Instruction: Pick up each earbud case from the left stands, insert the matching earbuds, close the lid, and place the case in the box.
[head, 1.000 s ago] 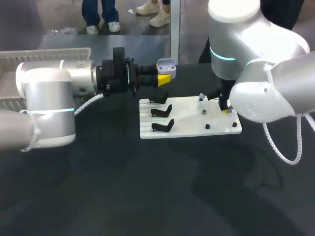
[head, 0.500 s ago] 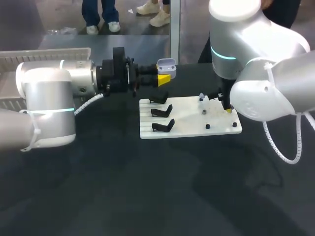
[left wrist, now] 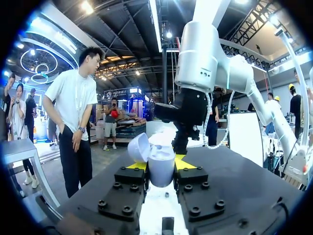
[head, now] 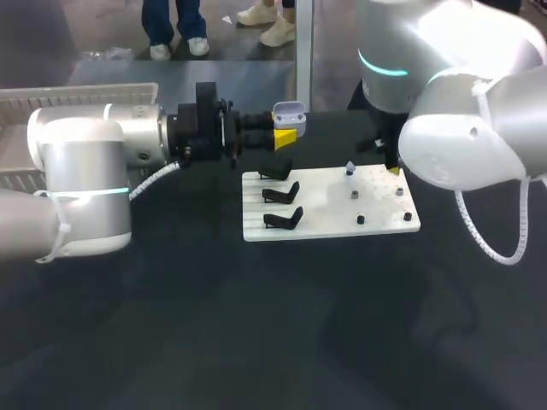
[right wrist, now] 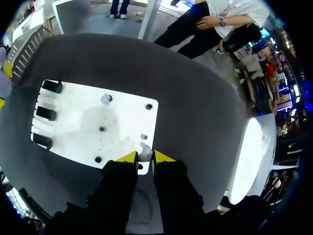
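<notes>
The left jaws clench the open earbud case (head: 289,111), at ten o'clock from the right jaws grasping an earbud (right wrist: 145,152).

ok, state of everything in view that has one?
Pale plastic earbud case: lid open, held off the table.
Left gripper: shut on the case.
Right gripper: shut on a small pale earbud.
Second pale earbud: standing on the flat white board.
Three black stands: all empty.
</notes>
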### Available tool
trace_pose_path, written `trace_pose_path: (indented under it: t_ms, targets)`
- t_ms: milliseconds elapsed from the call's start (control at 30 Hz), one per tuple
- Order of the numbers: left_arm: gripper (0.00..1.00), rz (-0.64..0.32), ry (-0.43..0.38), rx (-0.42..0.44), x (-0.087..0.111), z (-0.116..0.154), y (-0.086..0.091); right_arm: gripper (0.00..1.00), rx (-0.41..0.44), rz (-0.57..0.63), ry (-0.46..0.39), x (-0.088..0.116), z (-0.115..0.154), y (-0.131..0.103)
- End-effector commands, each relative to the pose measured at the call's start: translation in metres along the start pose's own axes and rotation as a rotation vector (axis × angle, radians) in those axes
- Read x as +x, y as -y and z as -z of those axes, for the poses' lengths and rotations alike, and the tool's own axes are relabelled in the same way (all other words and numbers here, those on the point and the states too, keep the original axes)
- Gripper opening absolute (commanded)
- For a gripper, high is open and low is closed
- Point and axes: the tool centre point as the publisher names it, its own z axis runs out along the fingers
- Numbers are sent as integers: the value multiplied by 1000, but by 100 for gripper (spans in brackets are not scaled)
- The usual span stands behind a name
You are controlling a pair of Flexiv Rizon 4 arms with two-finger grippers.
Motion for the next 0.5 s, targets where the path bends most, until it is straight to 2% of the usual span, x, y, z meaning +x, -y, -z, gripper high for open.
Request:
trace_pose_path:
  t_ms: [33,333,500]
  targets:
    - [0,-4,5,-4,1,0,1,0,7,-1,-3,11,38,-1]
    - [0,-4,5,-4,1,0,1,0,28,-41,11,9,74,-7]
    - [0,-4,5,-4,1,0,1,0,28,-41,11,9,74,-7]
